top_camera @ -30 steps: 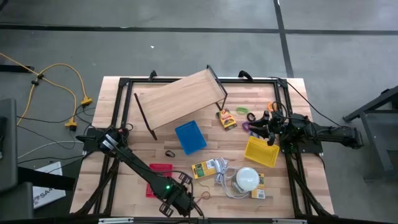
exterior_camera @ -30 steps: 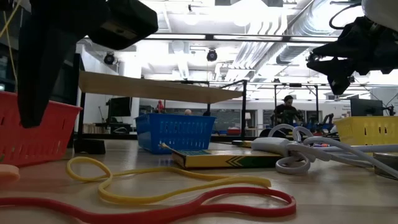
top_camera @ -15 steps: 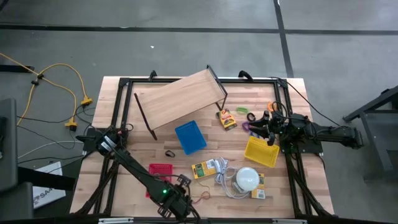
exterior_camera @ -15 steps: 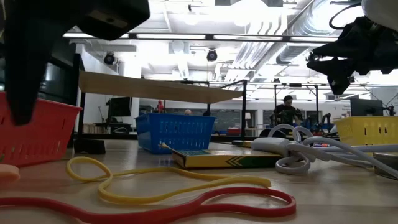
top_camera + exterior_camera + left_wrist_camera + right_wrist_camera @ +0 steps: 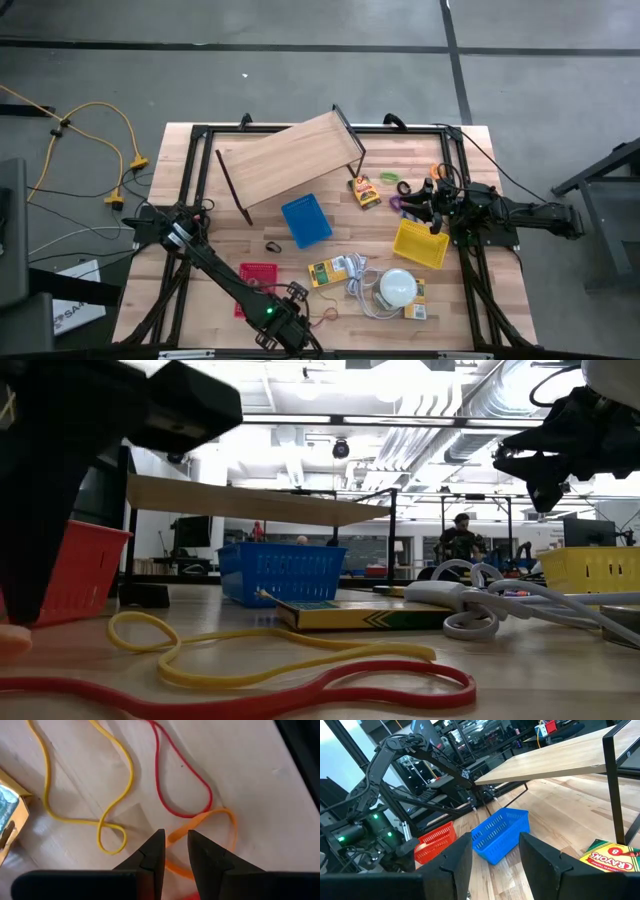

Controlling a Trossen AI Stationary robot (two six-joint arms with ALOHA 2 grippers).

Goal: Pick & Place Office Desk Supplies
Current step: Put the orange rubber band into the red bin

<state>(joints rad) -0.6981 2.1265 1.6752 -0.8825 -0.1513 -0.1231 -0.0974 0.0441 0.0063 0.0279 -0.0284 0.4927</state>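
High view gives you the whole wooden surface (image 5: 200, 180) sitting on a grey floor, with a black frame round its edges and a yellow cable lying on the floor off to one side. Biggest thing on it is the tilted wooden shelf board (image 5: 290, 160) on thin black legs. In front of that sit a blue basket (image 5: 306, 220), a yellow basket (image 5: 420, 243) and a red basket (image 5: 255, 285), then a white dome (image 5: 397, 287) with its white cord.

Low view shows what the top-down one can't: a big bright room behind, with white ceiling pipes and a person (image 5: 460, 540) way back. It also shows a flat green-and-yellow box (image 5: 350, 617) lying just behind the rubber bands.

Left tool (image 5: 175, 847) is down at the near edge of the surface, beside the red basket. Only the left wrist view shows the details: its fingers are slightly apart, with the orange rubber band (image 5: 205, 827) running between the tips. Can't tell if it's actually pinched. The red rubber band (image 5: 177, 785) and yellow rubber band (image 5: 90, 795) lie loose right next to it.

Right tool (image 5: 495, 852) hangs partly open and empty above the yellow basket. Its wrist view catches a Crayons box (image 5: 612, 857) on the wood.
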